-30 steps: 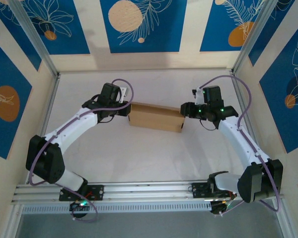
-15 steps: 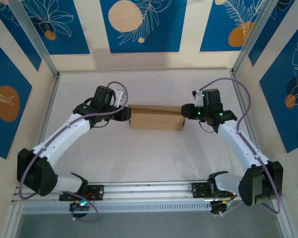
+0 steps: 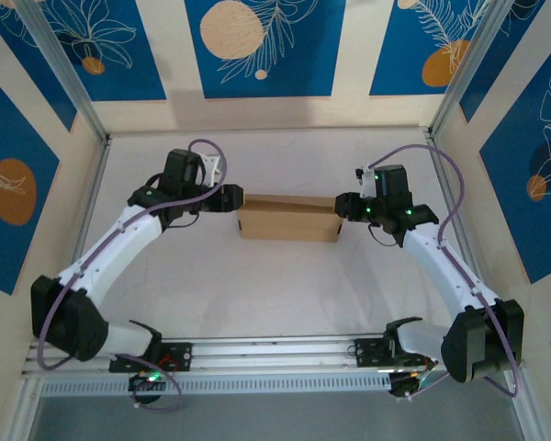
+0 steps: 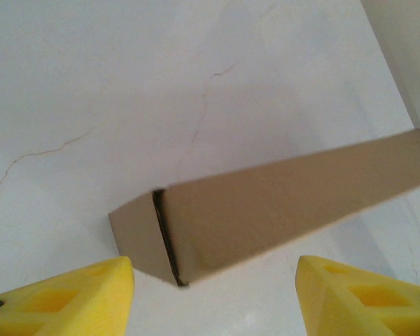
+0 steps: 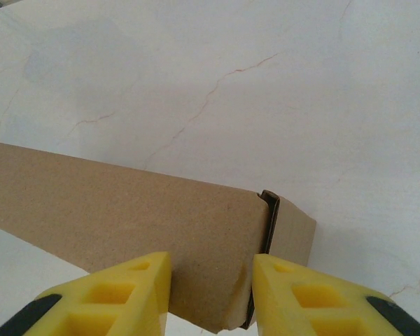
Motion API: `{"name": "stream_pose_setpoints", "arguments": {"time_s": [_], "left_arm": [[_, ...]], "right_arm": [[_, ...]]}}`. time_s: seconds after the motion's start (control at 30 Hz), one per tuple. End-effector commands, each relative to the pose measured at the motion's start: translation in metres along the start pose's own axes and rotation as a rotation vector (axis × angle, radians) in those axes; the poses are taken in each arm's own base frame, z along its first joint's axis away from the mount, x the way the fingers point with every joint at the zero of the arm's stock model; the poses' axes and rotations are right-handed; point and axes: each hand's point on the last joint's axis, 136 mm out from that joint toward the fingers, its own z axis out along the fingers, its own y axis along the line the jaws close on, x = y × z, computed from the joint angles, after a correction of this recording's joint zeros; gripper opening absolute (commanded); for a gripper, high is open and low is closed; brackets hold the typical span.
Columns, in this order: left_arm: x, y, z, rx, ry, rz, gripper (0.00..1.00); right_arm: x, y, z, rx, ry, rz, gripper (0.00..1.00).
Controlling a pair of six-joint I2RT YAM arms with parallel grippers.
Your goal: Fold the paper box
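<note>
The paper box (image 3: 287, 219) is a closed, long brown cardboard box lying flat mid-table. My left gripper (image 3: 231, 197) is open just off the box's left end, clear of it; in the left wrist view the box (image 4: 280, 203) lies beyond the gripper (image 4: 217, 297), whose yellow fingers (image 4: 70, 297) stand wide apart. My right gripper (image 3: 342, 207) is at the box's right end. In the right wrist view the gripper (image 5: 211, 297) is partly open, and the box's (image 5: 126, 210) end corner with its tucked seam sits between the fingertips (image 5: 301, 294).
The white marble-pattern tabletop (image 3: 275, 285) is enclosed by patterned blue and beige walls (image 3: 266, 46). An aluminium rail (image 3: 275, 354) with both arm bases runs along the near edge.
My left gripper has risen and opened wider by the box's left end. The box has swung slightly to lie straighter. The right gripper has shifted only a little.
</note>
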Motion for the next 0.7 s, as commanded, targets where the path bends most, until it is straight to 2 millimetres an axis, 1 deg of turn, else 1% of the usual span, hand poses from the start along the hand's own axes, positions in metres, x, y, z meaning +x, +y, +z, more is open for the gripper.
{"name": "stream_pose_setpoints", "arguments": {"time_s": [0.0, 0.1, 0.23, 0.33, 0.43, 0.53, 0.67], "left_arm": [[-0.027, -0.01, 0.004, 0.054, -0.062, -0.046, 0.6], [-0.029, -0.015, 0.011, 0.092, -0.049, -0.075, 0.55], [-0.019, -0.023, 0.021, 0.176, -0.016, -0.154, 0.42], [-0.006, -0.018, 0.026, 0.178, -0.004, -0.188, 0.34], [0.008, -0.005, 0.03, 0.134, 0.008, -0.186, 0.27], [0.02, 0.004, 0.034, 0.106, 0.019, -0.192, 0.25], [0.031, 0.012, 0.039, 0.097, 0.026, -0.216, 0.2]], "right_arm": [[0.03, -0.016, 0.004, 0.067, 0.101, 0.006, 0.37], [0.027, -0.015, 0.003, 0.07, 0.097, 0.0, 0.37], [0.023, -0.015, 0.003, 0.076, 0.094, -0.001, 0.37], [0.021, -0.014, 0.004, 0.074, 0.091, 0.005, 0.36], [0.021, -0.013, 0.004, 0.075, 0.09, 0.002, 0.36], [0.022, -0.014, 0.005, 0.077, 0.093, 0.002, 0.35], [0.027, -0.017, 0.008, 0.087, 0.104, 0.001, 0.33]]}}
